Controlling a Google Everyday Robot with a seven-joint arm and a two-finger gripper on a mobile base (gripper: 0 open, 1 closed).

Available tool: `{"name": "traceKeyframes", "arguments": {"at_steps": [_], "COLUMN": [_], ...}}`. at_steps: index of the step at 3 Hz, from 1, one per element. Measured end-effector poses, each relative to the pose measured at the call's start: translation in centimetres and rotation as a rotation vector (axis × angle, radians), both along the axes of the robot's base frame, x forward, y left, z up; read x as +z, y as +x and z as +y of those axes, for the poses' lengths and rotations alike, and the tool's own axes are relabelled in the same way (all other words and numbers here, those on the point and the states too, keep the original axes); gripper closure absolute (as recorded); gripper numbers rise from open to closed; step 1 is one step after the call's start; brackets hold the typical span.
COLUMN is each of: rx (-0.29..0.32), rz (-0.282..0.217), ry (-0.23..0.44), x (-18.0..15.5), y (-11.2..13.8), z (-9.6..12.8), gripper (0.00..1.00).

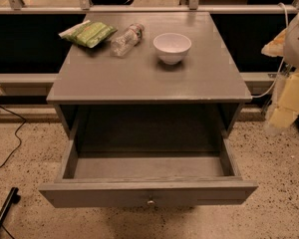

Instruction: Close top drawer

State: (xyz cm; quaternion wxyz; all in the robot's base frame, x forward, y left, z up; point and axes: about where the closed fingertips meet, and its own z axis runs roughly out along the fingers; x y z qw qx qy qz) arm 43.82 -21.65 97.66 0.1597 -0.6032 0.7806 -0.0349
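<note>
The top drawer [148, 193] of the grey cabinet stands pulled far out toward me. Its shallow box [148, 166] is empty. A small round metal knob [150, 201] sits at the centre of its flat front. My arm shows as a pale white and yellow shape at the right edge of the view, and the gripper [281, 114] hangs at its lower end. It is to the right of the cabinet, well above the cabinet top, and well apart from the drawer front.
On the cabinet top [149, 78] stand a white bowl [172, 47], a lying plastic bottle [126, 40] and a green snack bag [89, 33]. A railing runs behind. Black cables [12, 136] and a black bar [2, 210] lie on the speckled floor at left.
</note>
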Motion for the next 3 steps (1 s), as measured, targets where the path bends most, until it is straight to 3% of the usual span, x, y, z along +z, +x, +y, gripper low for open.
{"name": "traceKeyframes", "arguments": {"at_steps": [1, 2, 3], "rx": [0.000, 0.022, 0.059], "rz": [0.000, -0.045, -0.086], "ry": [0.000, -0.068, -0.133], "x": [0.0, -1.5, -6.1], "y": [0.0, 0.1, -1.3], "z": [0.0, -0.1, -2.3], "gripper": [0.00, 0.00, 0.00]}}
